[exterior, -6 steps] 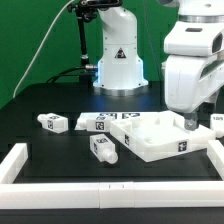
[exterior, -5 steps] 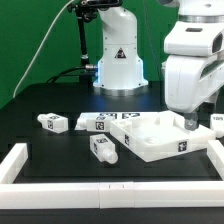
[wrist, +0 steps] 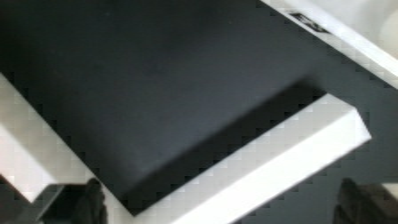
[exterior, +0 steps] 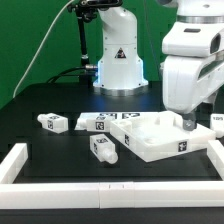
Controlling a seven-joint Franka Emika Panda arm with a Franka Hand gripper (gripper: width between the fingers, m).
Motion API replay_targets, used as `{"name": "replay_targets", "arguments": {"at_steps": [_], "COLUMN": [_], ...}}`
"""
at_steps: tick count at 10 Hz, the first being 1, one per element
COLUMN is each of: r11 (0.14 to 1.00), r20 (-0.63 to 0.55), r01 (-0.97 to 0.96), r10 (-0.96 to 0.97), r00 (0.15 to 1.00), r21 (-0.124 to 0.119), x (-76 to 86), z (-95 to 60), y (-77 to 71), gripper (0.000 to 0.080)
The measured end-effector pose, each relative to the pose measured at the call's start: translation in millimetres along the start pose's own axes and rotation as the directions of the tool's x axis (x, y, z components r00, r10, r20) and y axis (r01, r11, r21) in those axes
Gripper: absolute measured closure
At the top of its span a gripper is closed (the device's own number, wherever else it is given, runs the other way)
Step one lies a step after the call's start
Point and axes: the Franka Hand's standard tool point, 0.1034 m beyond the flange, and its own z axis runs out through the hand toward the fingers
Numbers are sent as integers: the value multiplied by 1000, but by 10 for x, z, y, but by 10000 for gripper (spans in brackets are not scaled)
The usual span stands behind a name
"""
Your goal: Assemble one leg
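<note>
In the exterior view my gripper [exterior: 185, 123] hangs low over the right border rail, beside the large white tray-like panel [exterior: 150, 140]. In the wrist view the gripper [wrist: 214, 205] is open, with its dark fingertips [wrist: 64, 205] wide apart on either side of the white border rail; it holds nothing. Three white tagged legs lie on the black table: one at the exterior view's left [exterior: 52, 122], one behind the panel [exterior: 97, 124], one in front of it [exterior: 103, 150]. A fourth leg [exterior: 218, 120] shows at the right edge.
The marker board [exterior: 127, 117] lies flat behind the panel. A white border rail [exterior: 110, 190] runs along the front and sides of the table. The white robot base [exterior: 120, 60] stands at the back with cables to its left.
</note>
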Motion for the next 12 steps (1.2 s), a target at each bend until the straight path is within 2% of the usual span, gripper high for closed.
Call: {"name": "replay_targets", "arguments": {"at_steps": [1, 2, 3, 4, 6, 8, 9, 10, 11, 12], "r11": [1000, 1000, 1000, 998, 999, 1000, 1000, 990, 964, 964], "r20": [19, 24, 21, 20, 20, 22, 12, 13, 25, 33], "r01": [-14, -16, 14, 60, 33, 26, -30, -144, -264, -262], "r10": [14, 16, -13, -60, -33, -26, 30, 144, 264, 260], "r00": [1000, 1000, 1000, 998, 999, 999, 999, 989, 964, 965], "r21": [6, -1, -10, -3, -2, -2, -4, 2, 25, 42], "x": [-276, -528, -749, -892, -845, -880, -1009, -1196, -1341, -1448], "z": [46, 11, -2, 30, 41, 49, 74, 131, 255, 418], "y": [113, 249, 375, 470, 438, 457, 515, 511, 421, 405], "gripper": [150, 150, 150, 150, 150, 150, 150, 150, 150, 150]}}
